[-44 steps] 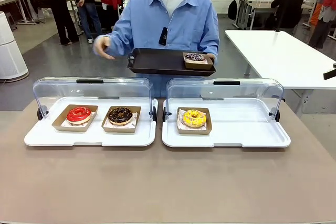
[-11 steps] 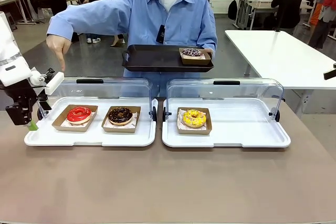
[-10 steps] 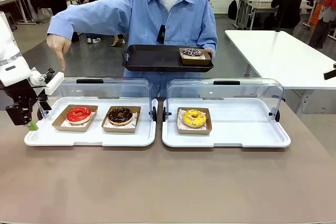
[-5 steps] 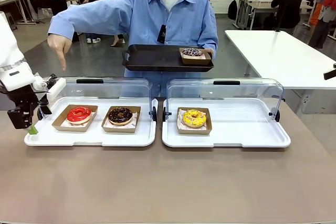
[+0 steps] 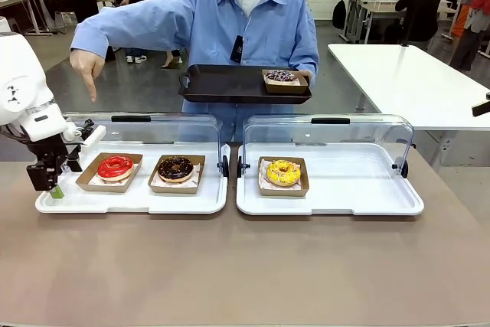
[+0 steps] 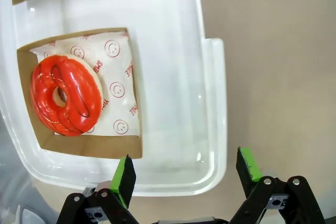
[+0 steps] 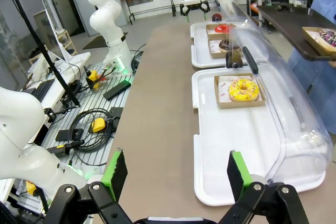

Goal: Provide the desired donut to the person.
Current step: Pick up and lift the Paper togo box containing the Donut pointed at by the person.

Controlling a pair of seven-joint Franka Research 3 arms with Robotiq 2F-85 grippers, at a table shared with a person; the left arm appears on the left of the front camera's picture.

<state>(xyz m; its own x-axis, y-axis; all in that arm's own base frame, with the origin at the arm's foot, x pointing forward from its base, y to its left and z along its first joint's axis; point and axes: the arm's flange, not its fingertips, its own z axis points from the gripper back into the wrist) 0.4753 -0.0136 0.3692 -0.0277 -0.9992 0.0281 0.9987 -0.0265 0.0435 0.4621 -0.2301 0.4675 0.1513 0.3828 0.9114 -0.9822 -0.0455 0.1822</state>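
Red donut (image 5: 115, 166) sits at the left end of the left case (image 5: 130, 201), in an open brown box (image 6: 26, 103) lined with white paper (image 6: 118, 85) printed with small red smiley marks. Its icing is glossy red with thin darker lines across it, and the hole is clean through the middle. Beside it in the same case you have a chocolate donut (image 5: 175, 168) in its own box. The right case (image 5: 360, 197) holds one yellow donut (image 5: 283, 171) near its left end; the rest of that tray is bare. Both cases stand on the table (image 5: 245, 266) with their clear lids tipped back.

Across the table the person (image 5: 253, 28) holds a black tray (image 5: 222, 86) carrying a sprinkled donut (image 5: 281, 76) at its right end, and the other hand (image 5: 84, 67) points straight down above the left case's left end.

Your left claw (image 5: 53, 188) hangs low at the left edge of that case, just beside the red donut's box — fingers spread, nothing between them, one pad over the case's rim and the other over bare table. Your right claw (image 7: 176, 174) is spread wide too and empty, looking along the table from the yellow donut's end.
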